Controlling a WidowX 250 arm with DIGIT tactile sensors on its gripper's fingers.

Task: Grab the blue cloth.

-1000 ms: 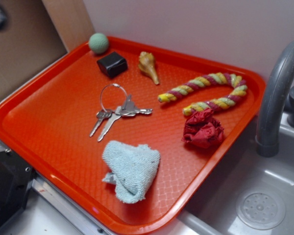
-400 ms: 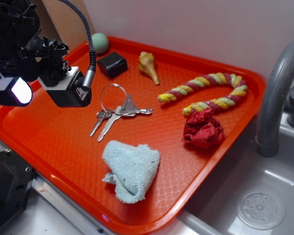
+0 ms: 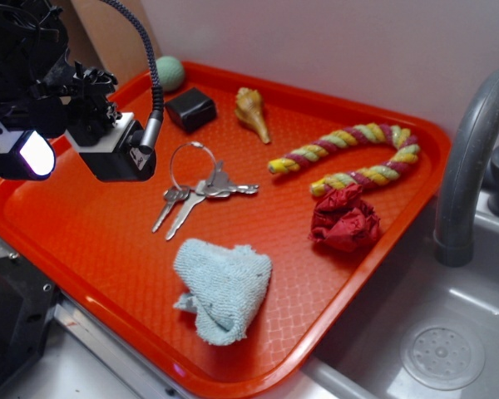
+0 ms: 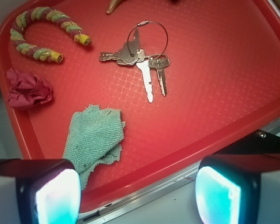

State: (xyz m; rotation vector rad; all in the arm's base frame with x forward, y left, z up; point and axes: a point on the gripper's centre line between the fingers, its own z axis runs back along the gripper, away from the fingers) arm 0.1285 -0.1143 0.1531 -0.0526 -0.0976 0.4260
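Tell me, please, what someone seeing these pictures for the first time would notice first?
Probably the bright orange-red tray that fills the scene, with the gripper hovering open over its left side, pads glowing. On the tray, the pale blue cloth lies bunched near the front edge, untouched, and the striped rope toy curves along the far right, just above a dark red wad.

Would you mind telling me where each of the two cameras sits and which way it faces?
Exterior: fixed above the tray's near corner, looking down across the orange tray toward the wall; the gripper shows at upper left, open.
Wrist: mounted on the arm behind the gripper, looking down at the tray from its near edge; only the two glowing fingertips show at the bottom.
Shared: the blue cloth, keys, red wad and rope toy.
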